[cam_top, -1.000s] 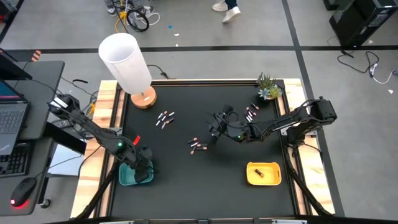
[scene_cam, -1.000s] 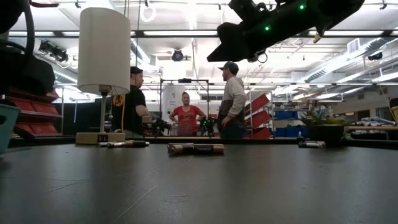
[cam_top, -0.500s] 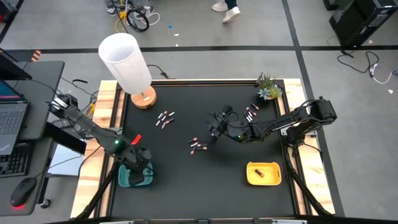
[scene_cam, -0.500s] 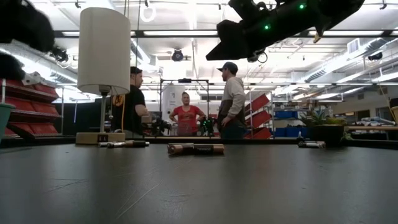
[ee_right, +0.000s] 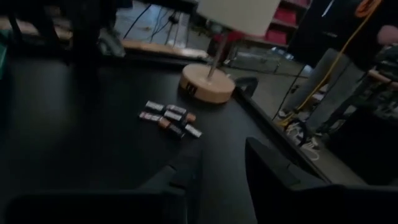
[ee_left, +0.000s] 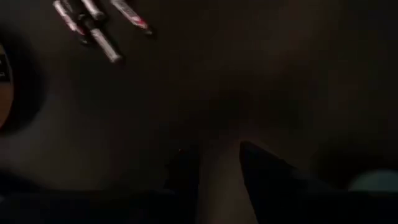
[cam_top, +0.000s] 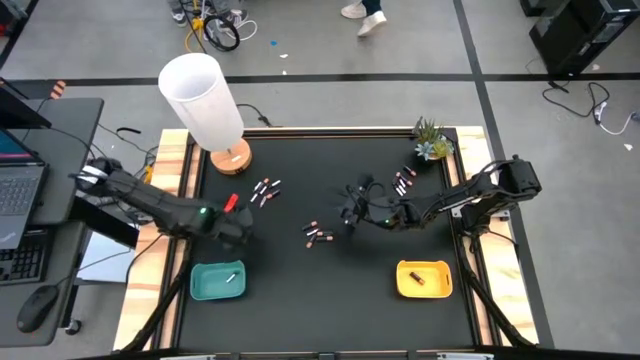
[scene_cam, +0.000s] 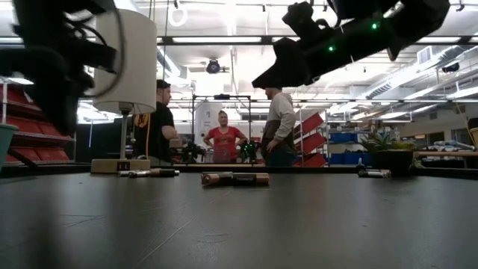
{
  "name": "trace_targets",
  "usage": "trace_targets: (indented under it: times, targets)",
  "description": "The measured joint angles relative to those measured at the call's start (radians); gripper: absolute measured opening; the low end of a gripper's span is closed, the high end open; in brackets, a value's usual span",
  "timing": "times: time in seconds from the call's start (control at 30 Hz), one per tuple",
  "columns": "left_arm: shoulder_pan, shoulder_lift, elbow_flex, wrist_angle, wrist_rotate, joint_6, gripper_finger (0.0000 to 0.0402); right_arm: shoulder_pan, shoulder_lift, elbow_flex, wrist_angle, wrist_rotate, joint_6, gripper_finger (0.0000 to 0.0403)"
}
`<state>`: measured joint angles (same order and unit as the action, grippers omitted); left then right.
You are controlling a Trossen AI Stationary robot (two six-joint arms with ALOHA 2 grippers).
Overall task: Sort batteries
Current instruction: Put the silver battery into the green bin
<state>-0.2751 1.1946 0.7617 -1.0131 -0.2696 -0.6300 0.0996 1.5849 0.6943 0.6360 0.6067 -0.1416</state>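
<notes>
Small batteries lie on the black table in three loose groups: one near the lamp (cam_top: 265,190), seen too in the left wrist view (ee_left: 93,25) and the right wrist view (ee_right: 169,118), one mid-table (cam_top: 318,235), and one by the plant (cam_top: 403,181). A pale battery (cam_top: 230,277) lies in the teal tray (cam_top: 205,287). A dark one (cam_top: 420,281) lies in the yellow tray (cam_top: 440,268). My left gripper (cam_top: 238,232) (ee_left: 221,168) hovers open and empty between the teal tray and the lamp-side group. My right gripper (cam_top: 347,215) (ee_right: 224,165) hangs open above the table, right of the mid-table group.
A white-shaded lamp on a round wooden base (cam_top: 230,158) stands at the far left corner and a small potted plant (cam_top: 432,142) at the far right. Wooden rails edge the table's left and right sides. People stand in the room beyond (scene_cam: 224,138).
My left gripper has left its place over the teal tray and moved toward the far edge and slightly right, toward the lamp-side batteries. With the gripper gone, the tray shows a pale battery lying in it.
</notes>
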Motion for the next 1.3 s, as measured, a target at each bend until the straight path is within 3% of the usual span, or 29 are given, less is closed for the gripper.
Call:
trace_targets:
  times: [0.27, 0.53, 0.77, 1.03, 1.3]
  targets:
    - [0.200, 0.004, -0.015, 0.246, 0.056, 0.250, 0.0130, -0.038, -0.005, -0.035, 0.032, 0.000, -0.045, 0.0085]
    - [0.268, 0.134, -0.015, 0.544, 0.148, 0.396, 0.0130, -0.055, -0.022, -0.035, -0.003, 0.001, -0.060, 0.0088]
    - [0.322, 0.240, -0.014, 0.450, 0.048, 0.414, 0.0131, -0.065, -0.024, -0.035, 0.000, 0.004, -0.047, 0.0083]
    - [0.389, 0.124, -0.020, 0.340, 0.032, 0.419, 0.0131, -0.065, -0.024, -0.050, 0.031, 0.005, -0.049, 0.0086]
    - [0.477, 0.090, -0.129, 0.529, 0.126, 0.333, 0.0131, -0.066, -0.024, -0.166, 0.237, 0.005, -0.059, 0.0082]
